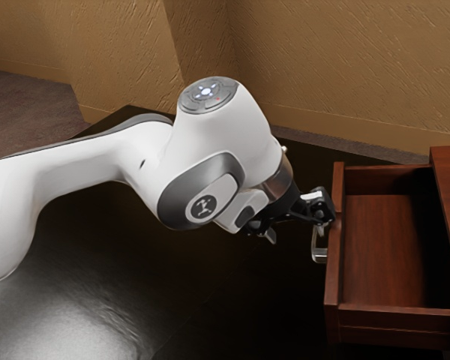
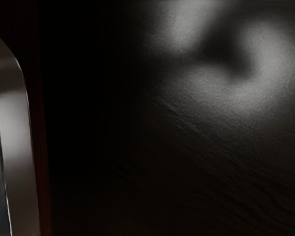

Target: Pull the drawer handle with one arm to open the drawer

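Arm: the white arm (image 1: 97,165) is coming in from the exterior view's left and is reaching toward its right, low over the table (image 1: 135,300).
Gripper: the black gripper (image 1: 323,217) is hanging at the front of the drawer (image 1: 335,187), at the upper end of the handle (image 1: 319,247).
Grip: the gripper is looking very close to the handle, but I cannot tell whether it is apart, together or clamped on the handle.
Handle: the silver bar is sitting on the outer face of the drawer front, toward the arm, running along that front and standing off from the wood.
Drawer: the reddish-brown drawer is standing pulled out from the cabinet (image 1: 448,187) at the exterior view's right, with its wooden floor showing between the side walls.
Wrist view: the handle (image 2: 14,147) is showing as a bright curved metal band just beside the hand, with a dark red strip of the drawer front (image 2: 42,162) running right along it.
Table: the dark surface (image 2: 196,162) is spreading beyond the handle and is carrying pale patches of reflected light.
Room: tan textured walls (image 1: 345,52) are rising behind the table.
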Motion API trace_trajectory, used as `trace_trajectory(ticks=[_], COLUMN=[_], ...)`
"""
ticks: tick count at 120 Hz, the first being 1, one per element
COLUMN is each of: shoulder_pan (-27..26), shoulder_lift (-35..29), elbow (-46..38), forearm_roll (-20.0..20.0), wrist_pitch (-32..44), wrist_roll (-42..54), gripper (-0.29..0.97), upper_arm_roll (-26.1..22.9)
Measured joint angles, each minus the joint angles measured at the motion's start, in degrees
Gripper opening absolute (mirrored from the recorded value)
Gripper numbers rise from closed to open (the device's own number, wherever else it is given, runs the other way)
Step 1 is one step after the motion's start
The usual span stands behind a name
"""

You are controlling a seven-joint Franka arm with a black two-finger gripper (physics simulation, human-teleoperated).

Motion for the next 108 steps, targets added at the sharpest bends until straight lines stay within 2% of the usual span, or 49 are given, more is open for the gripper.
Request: trace_trajectory(ticks=[12, 33, 54, 63, 70, 74, 80, 88, 93, 99, 108], shoulder_pan=[0.2, 0.9, 1.4, 1.9, 1.3, -0.9, -9.8, -28.0, -37.2, -42.7, -45.6], shoulder_lift=[-0.1, 0.1, 0.0, -2.5, -4.7, -5.8, -7.7, -10.7, -12.4, -13.4, -13.5], elbow=[-0.1, -0.5, -0.6, -2.3, -4.2, -4.9, -5.3, -4.7, -4.4, -4.3, -2.3], forearm_roll=[-0.1, 0.0, 0.2, 0.1, -0.1, -0.1, -0.2, -0.3, -0.2, -0.2, -0.4], wrist_pitch=[-0.1, -0.1, -0.2, -0.3, -0.4, -0.4, -0.4, -0.4, -0.5, -0.5, -2.1], wrist_roll=[0.0, 0.1, 0.2, 0.2, 0.1, 0.1, 0.1, 0.1, 0.0, 0.0, -0.7], gripper=[0.54, 0.69, 0.67, 0.60, 0.59, 0.57, 0.55, 0.58, 0.60, 0.62, 0.64], upper_arm_roll=[-0.1, -0.4, -0.5, -0.2, 1.1, 4.0, 13.9, 32.7, 41.6, 46.7, 48.9])
